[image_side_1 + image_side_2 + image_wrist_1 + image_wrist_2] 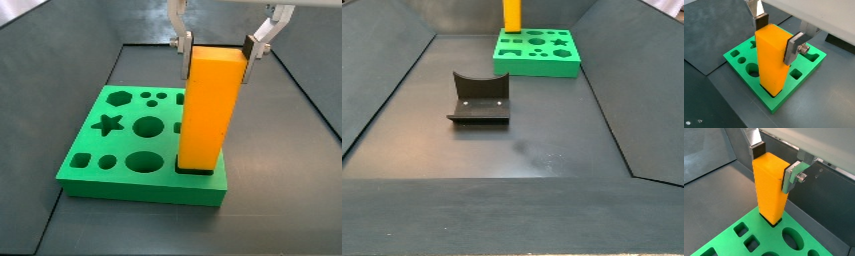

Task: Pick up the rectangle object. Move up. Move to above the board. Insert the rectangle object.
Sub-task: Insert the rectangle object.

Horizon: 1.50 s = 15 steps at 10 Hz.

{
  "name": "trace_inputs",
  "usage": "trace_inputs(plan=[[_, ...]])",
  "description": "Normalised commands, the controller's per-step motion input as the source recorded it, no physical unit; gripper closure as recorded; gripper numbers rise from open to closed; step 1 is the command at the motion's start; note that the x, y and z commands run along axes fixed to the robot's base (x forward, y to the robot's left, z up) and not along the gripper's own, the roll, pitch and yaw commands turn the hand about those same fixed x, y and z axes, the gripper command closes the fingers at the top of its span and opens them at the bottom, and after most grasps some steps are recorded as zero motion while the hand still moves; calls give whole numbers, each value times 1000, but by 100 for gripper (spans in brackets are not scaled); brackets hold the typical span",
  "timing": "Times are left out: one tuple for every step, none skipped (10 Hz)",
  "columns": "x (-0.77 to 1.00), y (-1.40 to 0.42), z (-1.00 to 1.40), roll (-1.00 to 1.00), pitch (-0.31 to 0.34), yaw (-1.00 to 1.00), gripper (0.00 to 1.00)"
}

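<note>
Green board (120,150) on the dark floor, fixture (478,100) well apart from it, orange block (214,105) upright just above an oblong hole at a board corner, gripper (221,47) above the board, fingers (794,47) closed on the block's top

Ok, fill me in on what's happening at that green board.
The gripper is at the top of the orange block, which is upright with its lower end just above an oblong hole at the corner of the green board. The silver fingers flank the block's upper end and are closed on it. Out on the floor, apart from the board, stands the dark fixture.
</note>
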Motion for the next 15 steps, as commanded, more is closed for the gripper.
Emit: trace_inputs(plan=[[123,-31,-97,61,0,-17,100],[137,-3,-106,76,0,-20,100],[86,0,-86,80,0,-11,100],[26,0,-57,91,0,0,100],[0,0,-26,70,0,0,100],[0,-14,-63,57,0,0,100],[0,-6,-123,50,-7,0,100],[0,-20,-83,37,-3,0,100],[0,-54,-11,24,0,-6,100],[0,-97,0,26,0,0,100],[0,-103,0,14,0,0,100],[0,-66,-17,13,0,0,100],[0,0,-163,30,0,-14,100],[66,0,-291,83,-3,0,100],[157,29,-286,99,0,0,100]])
